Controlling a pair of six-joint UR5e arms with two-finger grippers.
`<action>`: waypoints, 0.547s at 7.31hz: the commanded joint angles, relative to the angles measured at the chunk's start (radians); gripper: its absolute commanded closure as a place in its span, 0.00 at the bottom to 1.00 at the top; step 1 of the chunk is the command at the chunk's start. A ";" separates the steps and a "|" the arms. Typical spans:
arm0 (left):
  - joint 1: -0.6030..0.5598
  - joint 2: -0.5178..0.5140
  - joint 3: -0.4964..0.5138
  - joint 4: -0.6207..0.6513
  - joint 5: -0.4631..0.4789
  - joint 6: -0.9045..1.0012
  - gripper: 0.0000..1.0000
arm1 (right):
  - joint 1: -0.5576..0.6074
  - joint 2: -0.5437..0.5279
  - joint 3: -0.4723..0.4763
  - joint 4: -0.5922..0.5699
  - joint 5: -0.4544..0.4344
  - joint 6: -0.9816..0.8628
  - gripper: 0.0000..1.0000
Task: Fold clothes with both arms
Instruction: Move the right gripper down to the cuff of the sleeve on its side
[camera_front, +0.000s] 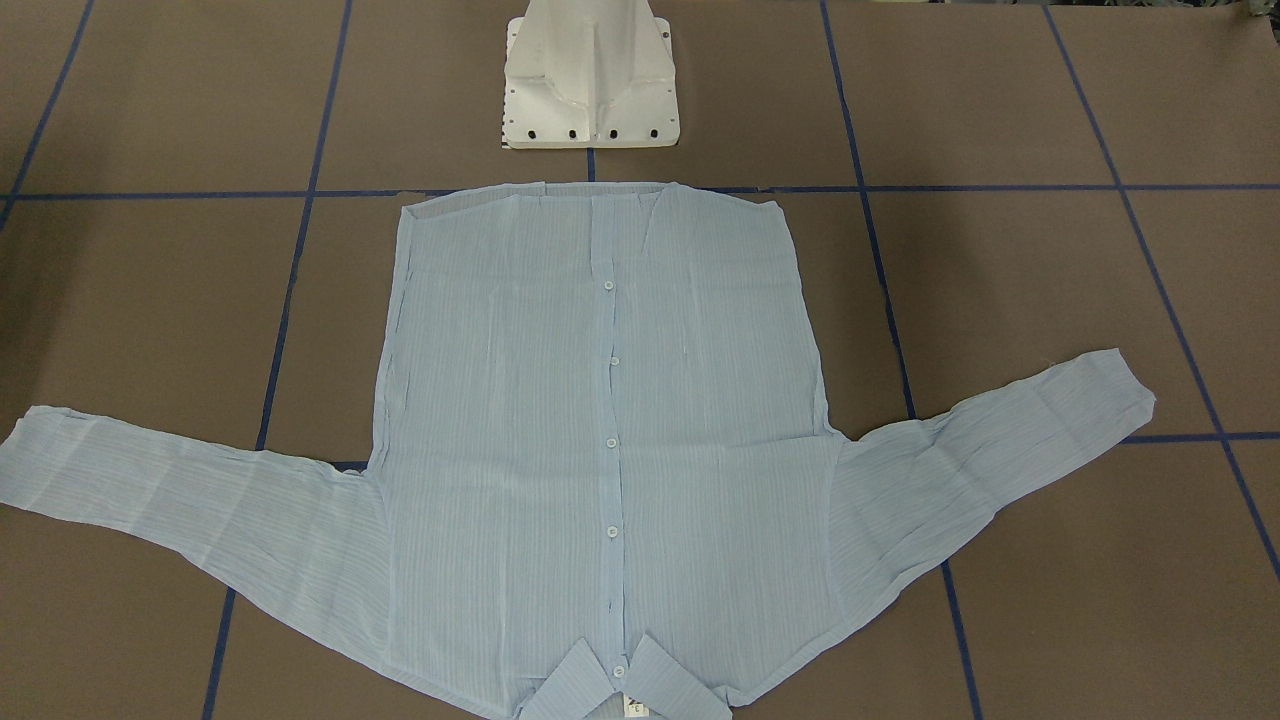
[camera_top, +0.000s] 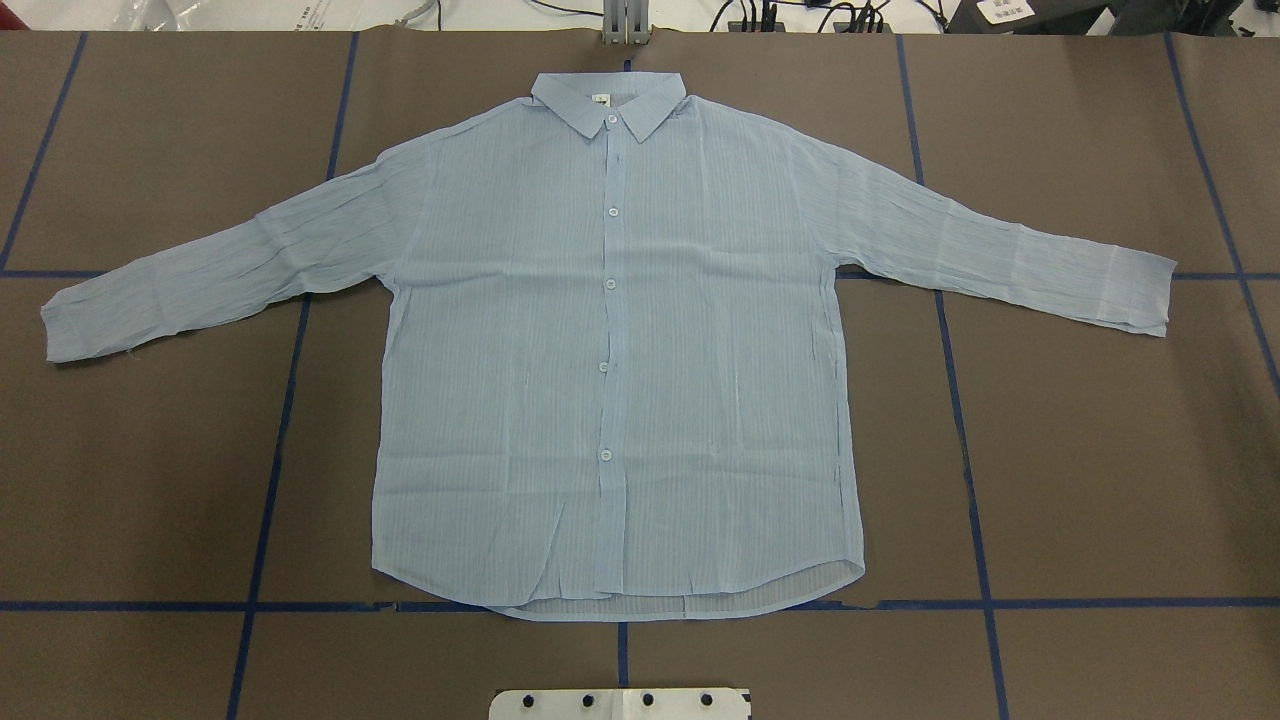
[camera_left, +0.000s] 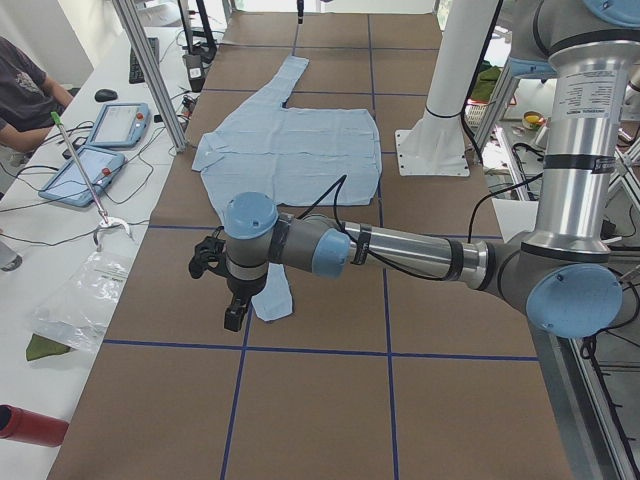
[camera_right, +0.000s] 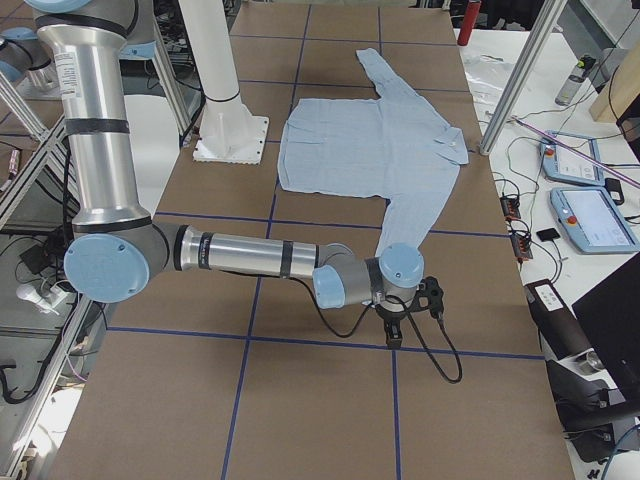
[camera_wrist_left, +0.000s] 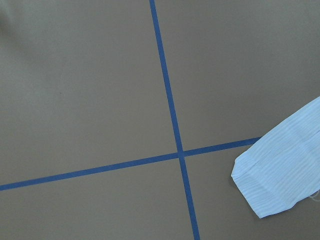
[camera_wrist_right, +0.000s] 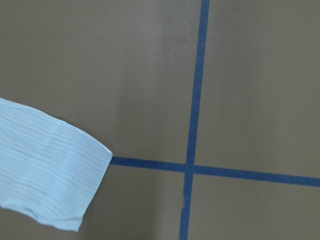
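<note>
**Q:** Front-facing and overhead views: where is the shirt (camera_front: 600, 430)?
**A:** It lies flat on the desk (camera_front: 1050, 110), buttoned side up, with both sleeves spread sideways. Neither end effector appears in these views. No fold is made yet.

**Q:** Left side view?
**A:** The left end effector (camera_left: 234, 312) hangs high over the desk, just past the sleeve tip. The left cuff (camera_left: 272, 300) lies just beside it, on its shirt-ward side. Whether the fingers are apart or together cannot be told here.

**Q:** Right side view?
**A:** This is the mirror case. The right end effector (camera_right: 394, 328) hangs just beyond the right sleeve (camera_right: 405, 215), whose tip is hidden behind the wrist. Finger state again cannot be told.

**Q:** Wrist views?
**A:** No fingers show. The left cuff sits at the lower right near a tape cross (camera_wrist_left: 180, 153); the right cuff (camera_wrist_right: 50, 175) sits at the lower left.

**Q:** Governing relation?
**A:** Each sleeve's long axis runs from its end effector inward to the shoulder. Each arm is nearer its own cuff. Judged next step: shift inward over the cuff, then descend.
</note>
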 joint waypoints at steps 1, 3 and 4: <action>0.001 -0.002 0.020 -0.055 -0.001 0.000 0.00 | -0.147 0.001 -0.078 0.273 -0.039 0.334 0.00; 0.001 0.001 0.017 -0.057 -0.001 0.005 0.00 | -0.212 0.000 -0.083 0.328 -0.092 0.389 0.00; -0.001 0.003 0.020 -0.075 -0.001 0.005 0.00 | -0.247 0.001 -0.081 0.328 -0.094 0.389 0.00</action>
